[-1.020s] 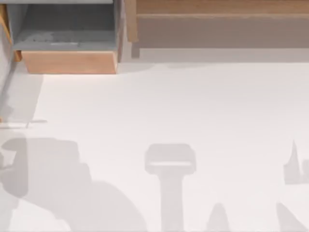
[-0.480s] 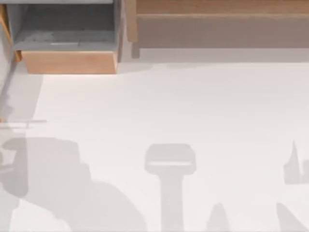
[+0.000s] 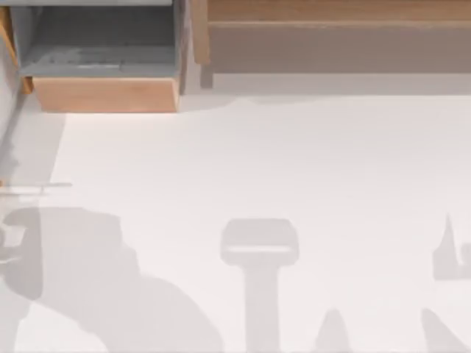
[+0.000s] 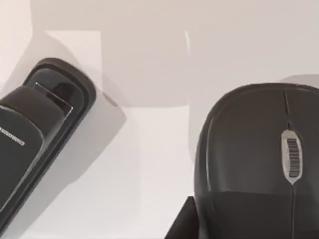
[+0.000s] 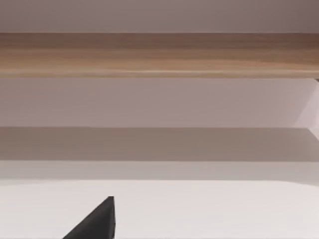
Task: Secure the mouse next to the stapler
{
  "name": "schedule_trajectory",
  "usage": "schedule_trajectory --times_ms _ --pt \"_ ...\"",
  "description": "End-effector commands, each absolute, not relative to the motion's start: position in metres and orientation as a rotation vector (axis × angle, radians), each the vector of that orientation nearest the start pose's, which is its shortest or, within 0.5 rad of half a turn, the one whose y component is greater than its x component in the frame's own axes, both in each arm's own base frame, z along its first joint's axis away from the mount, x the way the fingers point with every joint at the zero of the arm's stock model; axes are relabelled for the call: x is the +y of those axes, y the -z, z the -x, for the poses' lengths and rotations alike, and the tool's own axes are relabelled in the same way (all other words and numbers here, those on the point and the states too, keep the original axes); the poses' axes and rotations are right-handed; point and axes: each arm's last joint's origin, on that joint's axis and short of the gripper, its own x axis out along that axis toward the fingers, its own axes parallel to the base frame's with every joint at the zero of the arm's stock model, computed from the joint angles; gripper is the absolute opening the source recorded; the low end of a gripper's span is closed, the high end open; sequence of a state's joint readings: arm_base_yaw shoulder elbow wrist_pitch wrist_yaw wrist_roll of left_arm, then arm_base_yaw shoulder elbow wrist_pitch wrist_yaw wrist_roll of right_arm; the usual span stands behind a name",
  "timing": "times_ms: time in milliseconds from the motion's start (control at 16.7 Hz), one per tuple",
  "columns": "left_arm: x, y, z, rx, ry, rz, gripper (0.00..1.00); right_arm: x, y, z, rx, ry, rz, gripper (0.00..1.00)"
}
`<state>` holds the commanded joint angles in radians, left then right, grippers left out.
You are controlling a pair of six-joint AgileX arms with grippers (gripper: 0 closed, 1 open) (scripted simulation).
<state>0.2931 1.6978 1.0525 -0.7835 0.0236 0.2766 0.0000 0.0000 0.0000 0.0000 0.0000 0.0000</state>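
mouse right under the left wrist, stapler just beside it

the left wrist view looks down on a black mouse (image 4: 259, 159) lying on the white bench (image 4: 149, 164), its scroll wheel (image 4: 292, 158) facing up. the mouse's long axis runs roughly along that camera's line of sight, so the left arm is clearly the nearer one. a black stapler (image 4: 35, 144) lies near the mouse, apart from it with bare bench between, its long axis slanted relative to the mouse. a dark finger tip (image 4: 182, 224) of the left gripper pokes in touching or just beside the mouse's side; whether the jaws are released or clenched on it cannot be told. the right arm seems parked, facing a wooden shelf (image 5: 159, 55) at the bench's far edge, one finger tip (image 5: 99, 221) visible, jaw state unreadable. an open drawer (image 3: 107, 92) sits at the far left corner.
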Motion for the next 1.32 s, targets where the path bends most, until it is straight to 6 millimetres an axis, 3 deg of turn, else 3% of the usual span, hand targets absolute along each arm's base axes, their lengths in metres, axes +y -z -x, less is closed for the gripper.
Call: schedule_trajectory --times_ms 540,780,1320 --pt "0.084 -0.144 -0.291 1.472 -0.005 0.001 0.0 -0.001 -0.16 -0.106 0.0 0.0 0.0 1.0" --pt "0.084 -0.144 -0.291 1.472 -0.005 0.001 0.0 -0.001 -0.16 -0.106 0.0 0.0 0.0 1.0" --pt "0.084 -0.144 -0.291 1.472 -0.005 0.001 0.68 -0.001 -0.16 -0.106 0.0 0.0 0.0 1.0"
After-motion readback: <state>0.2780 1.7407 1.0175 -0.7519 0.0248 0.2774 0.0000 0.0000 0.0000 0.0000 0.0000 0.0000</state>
